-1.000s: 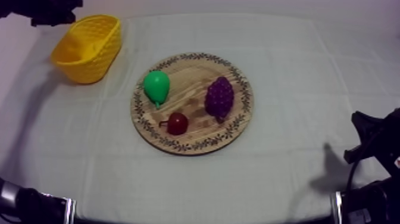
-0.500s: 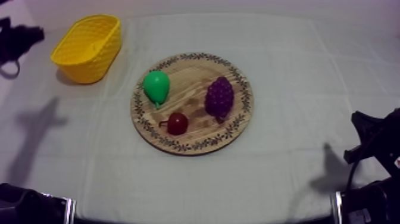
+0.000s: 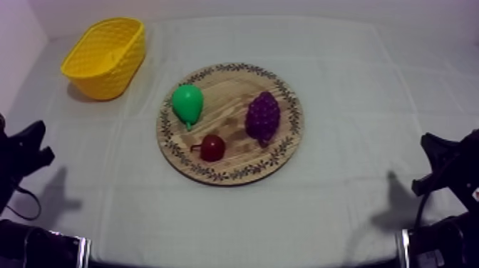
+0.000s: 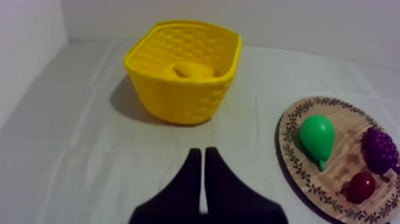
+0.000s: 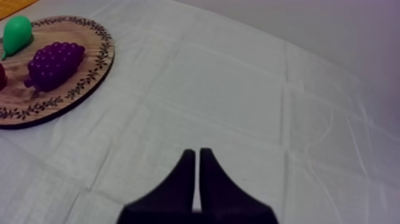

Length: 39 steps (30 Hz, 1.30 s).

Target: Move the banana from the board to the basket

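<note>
1. Left wrist view: the left gripper [image 4: 201,156] has its 2 black fingers pressed together into a narrow wedge with nothing between them. It is over bare cloth [image 4: 71,137], short of the yellow basket [image 4: 178,98].
2. The banana [image 4: 191,70] lies inside the basket, toward its far side. Just a pale yellow stretch of it shows above the near wall, which hides the rest, so how it lies cannot be told.
3. The wooden board [image 4: 342,173] lies beside the basket, apart from it and cut off by the frame edge. On it are the pear [image 4: 315,137], the grapes [image 4: 381,149], partly cut off, and the small red fruit [image 4: 361,186].
4. Right wrist view: the right gripper [image 5: 196,154] is likewise closed and empty, its 2 fingers lying together over bare cloth, well apart from the board. The board is cut off here too, and the small red fruit is a mere sliver at the frame edge.
5. Top view: the board sits mid-table with 3 fruits, none touching another. The pear is on the side nearer the basket, the grapes are opposite, and the small red fruit is toward the near rim. Each gripper sits low at its own side of the table, a dark shape partly cut off, its fingers hard to make out from there.
</note>
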Each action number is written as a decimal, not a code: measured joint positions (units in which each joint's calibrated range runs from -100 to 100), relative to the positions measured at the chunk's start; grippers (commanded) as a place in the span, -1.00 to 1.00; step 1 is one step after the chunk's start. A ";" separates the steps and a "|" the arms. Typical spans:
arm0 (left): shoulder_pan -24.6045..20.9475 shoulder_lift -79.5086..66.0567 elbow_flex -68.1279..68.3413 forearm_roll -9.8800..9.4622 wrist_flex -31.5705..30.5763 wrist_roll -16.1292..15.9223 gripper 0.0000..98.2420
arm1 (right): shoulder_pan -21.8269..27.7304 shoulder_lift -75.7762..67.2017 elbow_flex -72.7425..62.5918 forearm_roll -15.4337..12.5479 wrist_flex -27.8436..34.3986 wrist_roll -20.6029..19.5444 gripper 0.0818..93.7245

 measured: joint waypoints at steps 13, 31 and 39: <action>-1.67 -10.89 5.54 -3.86 6.31 3.89 -1.00 | 0.00 0.00 0.00 0.00 0.00 -0.03 -0.99; -1.37 -11.09 5.91 -7.41 6.28 10.12 -1.00 | -0.12 0.00 0.00 0.00 0.00 0.00 -0.99; -1.37 -11.09 5.91 -7.41 6.28 10.15 -1.00 | -0.12 0.00 0.00 0.00 0.00 0.00 -0.99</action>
